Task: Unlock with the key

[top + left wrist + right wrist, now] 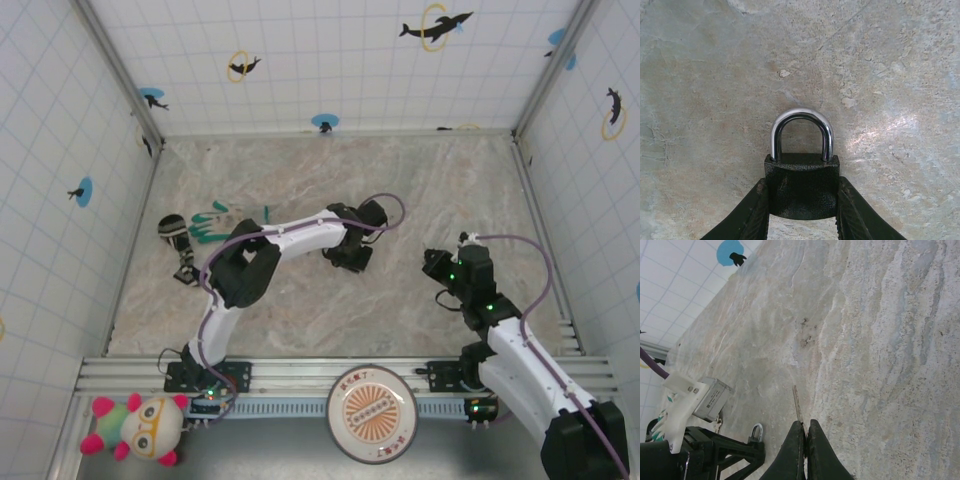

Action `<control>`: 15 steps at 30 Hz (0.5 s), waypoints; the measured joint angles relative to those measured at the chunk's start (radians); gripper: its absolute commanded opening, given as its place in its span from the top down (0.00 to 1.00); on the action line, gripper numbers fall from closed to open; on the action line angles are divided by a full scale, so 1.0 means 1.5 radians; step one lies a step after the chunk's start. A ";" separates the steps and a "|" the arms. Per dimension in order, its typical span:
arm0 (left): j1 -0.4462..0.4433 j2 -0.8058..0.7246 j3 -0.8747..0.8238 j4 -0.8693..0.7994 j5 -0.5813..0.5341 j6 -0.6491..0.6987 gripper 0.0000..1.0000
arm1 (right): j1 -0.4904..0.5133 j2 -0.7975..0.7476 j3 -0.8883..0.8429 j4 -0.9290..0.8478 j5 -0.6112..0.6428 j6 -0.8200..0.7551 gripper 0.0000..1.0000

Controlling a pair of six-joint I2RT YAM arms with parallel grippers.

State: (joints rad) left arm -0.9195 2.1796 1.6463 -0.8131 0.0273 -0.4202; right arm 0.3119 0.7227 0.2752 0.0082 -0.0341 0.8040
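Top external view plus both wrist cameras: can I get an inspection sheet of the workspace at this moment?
Surface: marbled beige tabletop, no spills seen.
Job's things: black padlock, silver shackle closed; key, thin blade poking past the right fingertips.
Clutter: a work glove with teal-green fingers and a dark round piece at the table's left.
Grippers: left gripper closed on the padlock body's sides; right gripper shut on the key.
Cables: purple cable loops above the left wrist; another purple cable runs along the right arm.
Surroundings: tiled walls with dolphin stickers; plush toy and round disc in front of the rail.
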 measured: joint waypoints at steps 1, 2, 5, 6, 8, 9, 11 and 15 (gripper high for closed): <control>0.003 -0.004 -0.006 0.006 0.006 -0.002 0.81 | 0.003 0.003 0.000 0.002 0.000 0.000 1.00; 0.005 -0.008 -0.012 0.013 0.012 -0.004 0.81 | 0.006 0.007 0.000 0.004 0.000 0.000 1.00; 0.014 -0.018 -0.026 0.030 0.029 -0.017 0.82 | 0.022 0.021 0.000 0.012 0.001 -0.001 1.00; 0.017 -0.020 -0.030 0.035 0.033 -0.020 0.83 | 0.030 0.026 0.000 0.013 0.002 -0.002 1.00; 0.023 -0.028 -0.042 0.049 0.041 -0.029 0.84 | 0.050 0.042 0.000 0.014 0.005 -0.006 1.00; 0.026 -0.031 -0.047 0.055 0.042 -0.035 0.84 | 0.058 0.050 0.000 0.014 0.006 -0.008 1.00; 0.035 -0.040 -0.061 0.068 0.044 -0.048 0.83 | 0.076 0.069 0.002 0.014 0.007 -0.013 1.00; 0.061 -0.068 -0.089 0.086 0.044 -0.077 0.83 | 0.108 0.105 0.016 0.020 0.011 -0.025 1.00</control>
State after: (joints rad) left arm -0.8280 2.0781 1.5131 -0.6834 0.0933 -0.5362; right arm 0.4744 0.8799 0.2993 0.0376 -0.0174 0.7666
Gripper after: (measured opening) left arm 0.337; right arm 0.061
